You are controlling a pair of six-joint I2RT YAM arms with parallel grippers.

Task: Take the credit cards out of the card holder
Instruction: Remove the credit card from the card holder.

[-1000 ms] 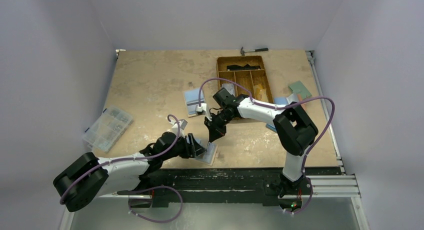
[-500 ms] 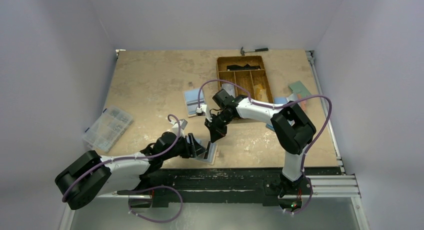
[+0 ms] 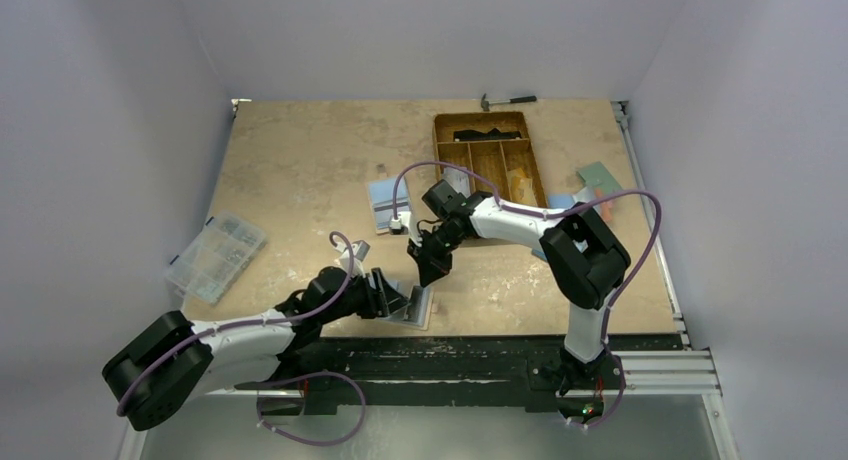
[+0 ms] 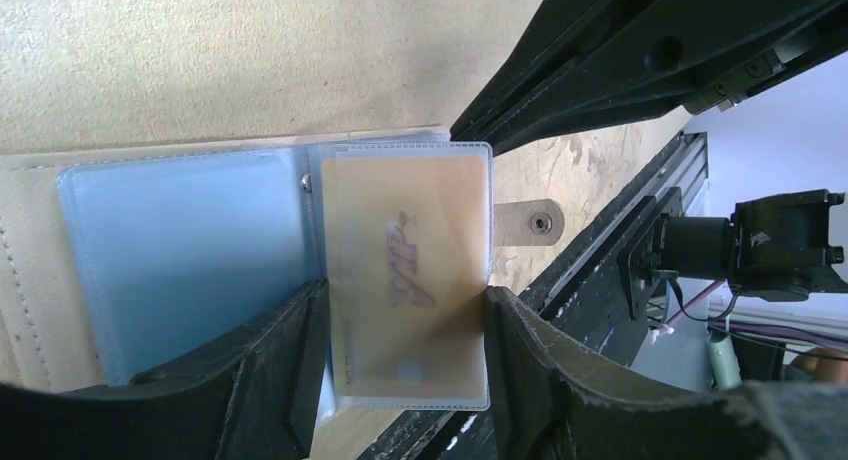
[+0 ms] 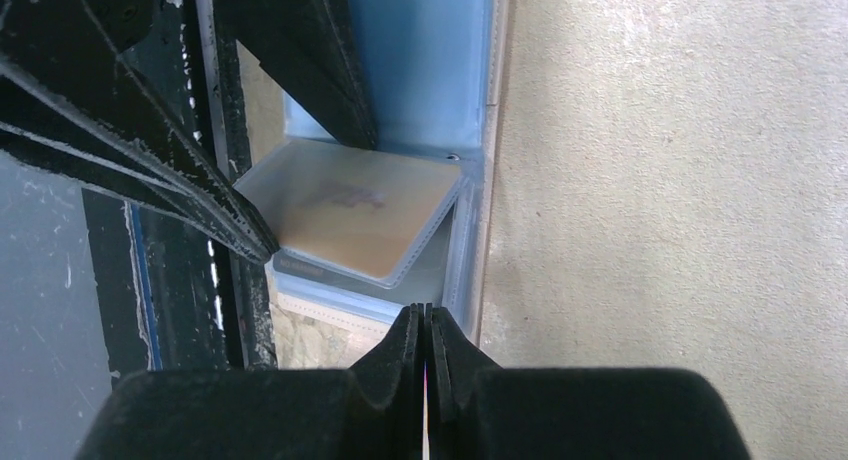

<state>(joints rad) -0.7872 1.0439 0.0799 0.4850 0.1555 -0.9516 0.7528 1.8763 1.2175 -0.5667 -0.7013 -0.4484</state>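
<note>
Pale walls [image 3: 120,100] boxed the tan table [image 3: 300,160]. At lower centre the left gripper [image 4: 400,295] grasped the card holder [image 4: 180,250]; the right gripper [image 5: 427,315] was clenched empty.

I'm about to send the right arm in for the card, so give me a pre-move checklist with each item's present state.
1. Card holder lying open on the table: ok.
2. Left end effector clamping the clear sleeve at both side edges: ok.
3. Gold card exposed for grasping: not ok, it sits fully inside the sleeve.
4. Right end effector open to pinch: not ok, fingers shut.
5. Right end effector touching the sleeve: cannot tell.
</note>
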